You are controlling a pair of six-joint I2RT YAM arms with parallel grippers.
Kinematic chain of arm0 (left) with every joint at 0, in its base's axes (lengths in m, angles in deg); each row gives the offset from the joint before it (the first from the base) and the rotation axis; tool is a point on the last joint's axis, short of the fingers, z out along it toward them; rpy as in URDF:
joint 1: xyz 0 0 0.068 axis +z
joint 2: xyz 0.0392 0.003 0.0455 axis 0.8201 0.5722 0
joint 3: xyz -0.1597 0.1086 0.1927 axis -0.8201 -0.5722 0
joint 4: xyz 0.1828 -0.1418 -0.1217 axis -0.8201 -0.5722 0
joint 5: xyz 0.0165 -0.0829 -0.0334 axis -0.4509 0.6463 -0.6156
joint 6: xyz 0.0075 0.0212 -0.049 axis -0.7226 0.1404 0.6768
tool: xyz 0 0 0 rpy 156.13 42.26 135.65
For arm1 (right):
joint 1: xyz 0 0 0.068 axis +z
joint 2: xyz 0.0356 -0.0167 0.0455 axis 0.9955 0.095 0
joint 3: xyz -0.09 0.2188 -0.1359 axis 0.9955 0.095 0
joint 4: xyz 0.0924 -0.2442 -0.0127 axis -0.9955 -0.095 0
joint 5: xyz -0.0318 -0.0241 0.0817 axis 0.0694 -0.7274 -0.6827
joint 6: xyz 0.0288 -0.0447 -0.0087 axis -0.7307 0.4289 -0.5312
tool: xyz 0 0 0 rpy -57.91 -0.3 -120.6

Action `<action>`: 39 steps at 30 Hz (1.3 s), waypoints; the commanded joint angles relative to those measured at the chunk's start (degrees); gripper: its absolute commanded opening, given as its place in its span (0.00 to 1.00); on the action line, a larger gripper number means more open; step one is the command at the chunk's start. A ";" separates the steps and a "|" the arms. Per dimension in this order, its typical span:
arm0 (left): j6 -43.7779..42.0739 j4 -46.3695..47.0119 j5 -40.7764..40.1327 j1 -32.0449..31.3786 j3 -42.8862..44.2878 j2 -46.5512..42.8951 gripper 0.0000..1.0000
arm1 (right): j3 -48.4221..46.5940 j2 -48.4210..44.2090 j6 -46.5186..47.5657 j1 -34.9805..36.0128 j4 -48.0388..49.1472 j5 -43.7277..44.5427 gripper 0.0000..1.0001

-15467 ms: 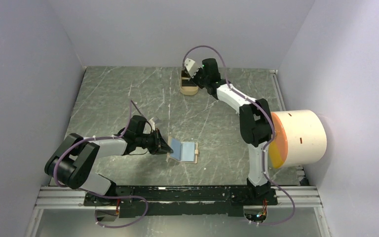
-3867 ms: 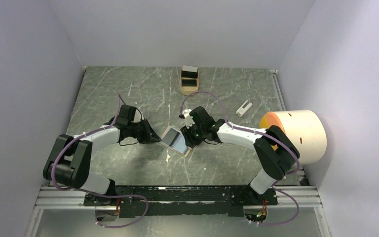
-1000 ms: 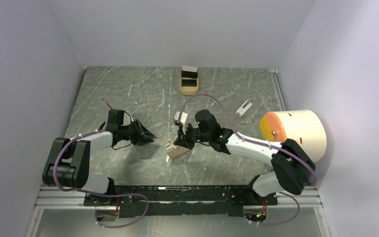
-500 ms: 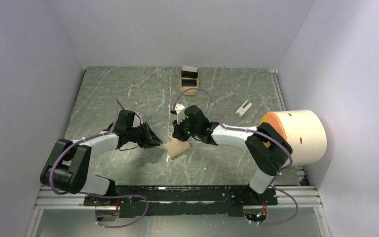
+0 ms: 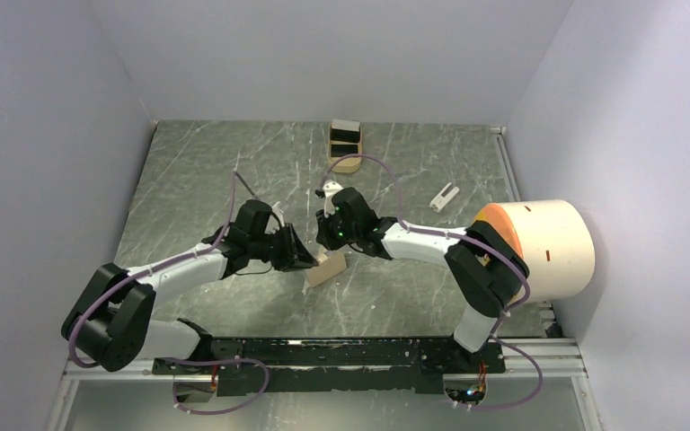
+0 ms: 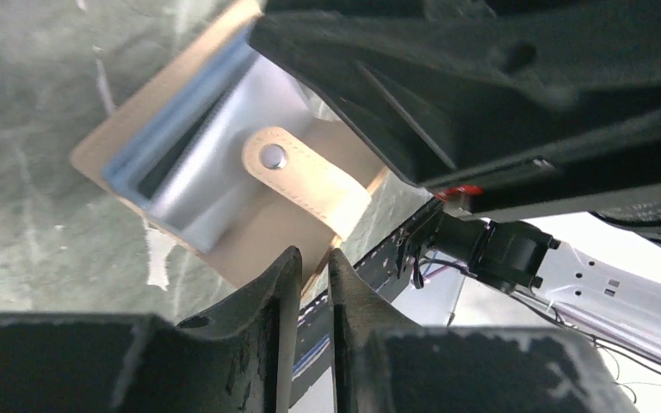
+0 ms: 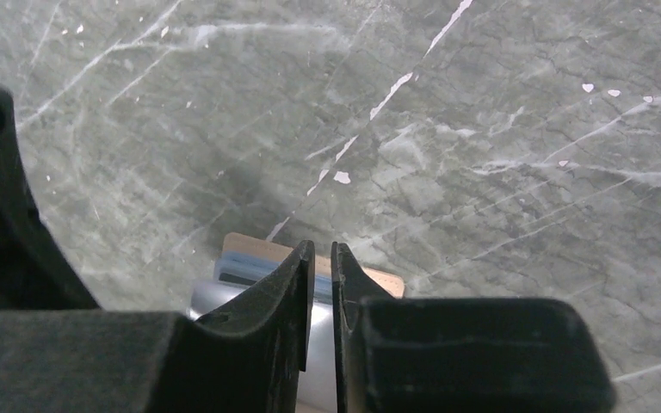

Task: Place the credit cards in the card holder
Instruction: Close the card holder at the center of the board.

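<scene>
Both jaws nearly closed, card holder (image 5: pixel 327 267) lying at their tips

One card holder (image 5: pixel 326 268) mid-table. One tan tray (image 5: pixel 349 167) at the far edge, with two cards in view: one pale credit card (image 5: pixel 346 125), one black credit card (image 5: pixel 345 136). One small white piece (image 5: pixel 445 196) and one cream drum (image 5: pixel 552 238) near the right edge.

Couldn't see much of card holder (image 5: pixel 329 268) from top: partly under left gripper (image 5: pixel 312 259) & right gripper (image 5: pixel 328 242). Cut off by fingers (image 7: pixel 282 297) in rt wrist pic.
</scene>
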 commanded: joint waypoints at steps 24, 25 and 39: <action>-0.32 -1.62 -8.62 -17.08 4.91 -2.94 0.20 | -1.00 3.87 -4.34 -0.73 7.80 5.63 0.14; -0.70 -0.83 -7.56 -17.31 4.75 -1.65 0.20 | -1.33 3.46 -4.01 -1.12 7.29 5.84 0.14; -4.88 -7.06 -16.10 -13.01 8.45 6.50 0.13 | 11.84 -17.52 -7.01 -13.38 1.44 -3.93 0.53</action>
